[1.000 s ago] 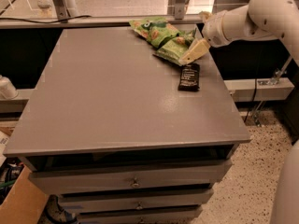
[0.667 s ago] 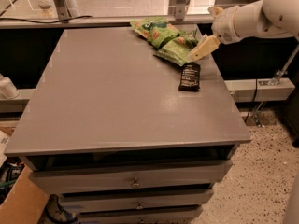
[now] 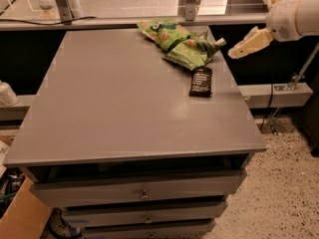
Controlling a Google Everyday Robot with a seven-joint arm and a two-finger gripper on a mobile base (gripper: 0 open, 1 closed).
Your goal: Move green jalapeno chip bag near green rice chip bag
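The green jalapeno chip bag [image 3: 193,53], bright lime green with a white sealed edge, lies at the back right of the grey table [image 3: 114,103]. It touches and partly overlaps the green rice chip bag [image 3: 160,30], which has orange-pink patches and a dark mark and lies just behind it to the left. My gripper [image 3: 249,29] is raised past the table's right edge, to the right of both bags and clear of them. It is open and empty, with one cream finger [image 3: 246,43] pointing down-left toward the bags.
A dark snack bar [image 3: 201,81] lies on the table just in front of the bags. Drawers [image 3: 142,193] sit under the tabletop. A counter ledge [image 3: 99,21] runs behind the table. A cardboard box [image 3: 20,218] stands on the floor at the lower left.
My gripper has drawn back from the jalapeno bag, up and to the right, past the table edge. Both bags lie where they were.
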